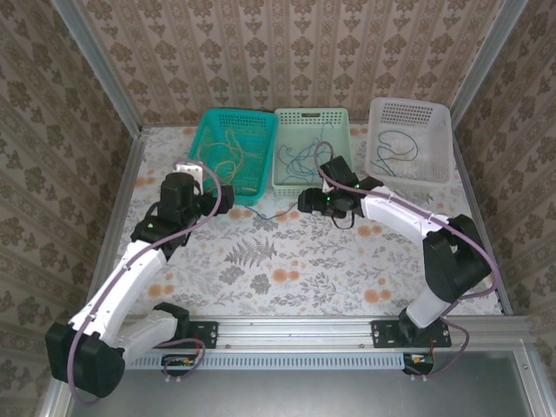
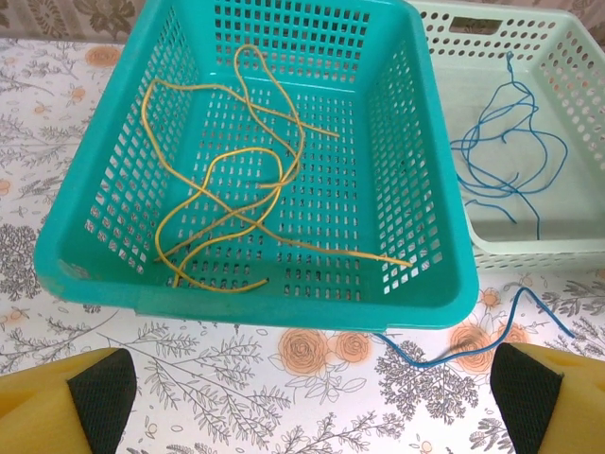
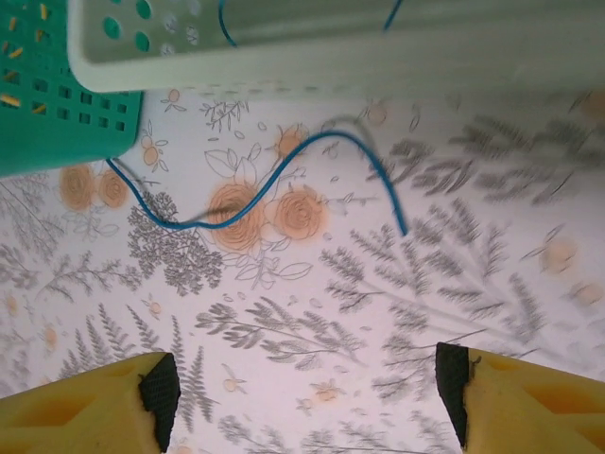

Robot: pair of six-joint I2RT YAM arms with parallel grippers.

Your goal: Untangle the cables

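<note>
Below, a floral-print table (image 1: 287, 261); around it, patterned wallpaper (image 1: 287, 52).

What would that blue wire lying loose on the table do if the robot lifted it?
The blue cable would probably droop limply: it is thin and lies in loose bends on the table. It looks light, so a push would likely just slide it. One end reaches the teal basket, where it might catch.

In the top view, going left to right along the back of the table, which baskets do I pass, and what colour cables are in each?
teal plastic mesh basket holding yellow cables → pale green plastic basket holding blue cables → white plastic basket holding dark cables
</note>
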